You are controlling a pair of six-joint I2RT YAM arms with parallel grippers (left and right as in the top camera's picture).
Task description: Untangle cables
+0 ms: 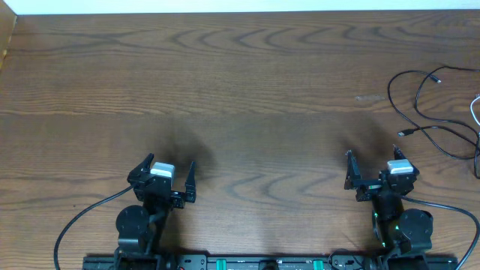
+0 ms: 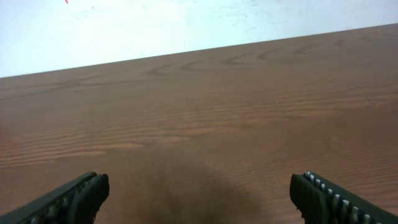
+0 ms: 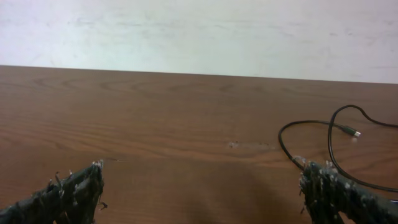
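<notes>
The cables lie in a loose tangle at the table's far right edge. One black cable curves round to a small plug. A second black strand ends in a plug. A bit of white cable shows at the frame edge. My right gripper stands open just left of and nearer than them, holding nothing. In the right wrist view the black cable loops beyond the right finger of that gripper. My left gripper is open over bare wood, far from the cables.
The brown wooden table spreads wide ahead of both arms, with a pale wall along its far edge. Thicker black arm wires curve from the grippers down to the near edge.
</notes>
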